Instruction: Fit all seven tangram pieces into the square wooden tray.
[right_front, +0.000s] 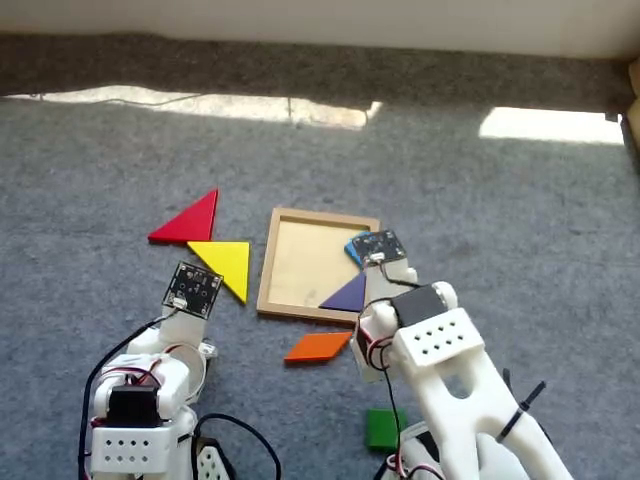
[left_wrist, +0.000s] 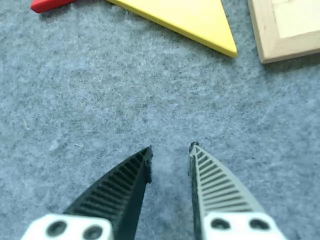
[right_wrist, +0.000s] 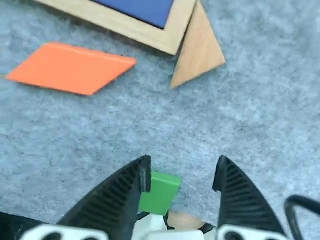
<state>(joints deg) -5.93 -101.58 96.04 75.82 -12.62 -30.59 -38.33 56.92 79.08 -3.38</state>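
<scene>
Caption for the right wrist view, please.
Open right claw over carpet; orange parallelogram, wooden triangle and tray corner beyond.

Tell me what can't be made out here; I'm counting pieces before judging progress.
Blue piece: high view, mostly under the right arm; shape unclear.
Tray: high view, right side covered by that arm.
Green square: right wrist view, partly behind a finger.
Red triangle: left wrist view, cut by edge.

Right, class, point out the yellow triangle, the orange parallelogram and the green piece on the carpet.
yellow triangle (right_front: 228, 262), high view, centre of its top face.
orange parallelogram (right_wrist: 71, 69), right wrist view, middle of its top face.
green piece (right_front: 381, 428), high view, middle of its top face.
</scene>
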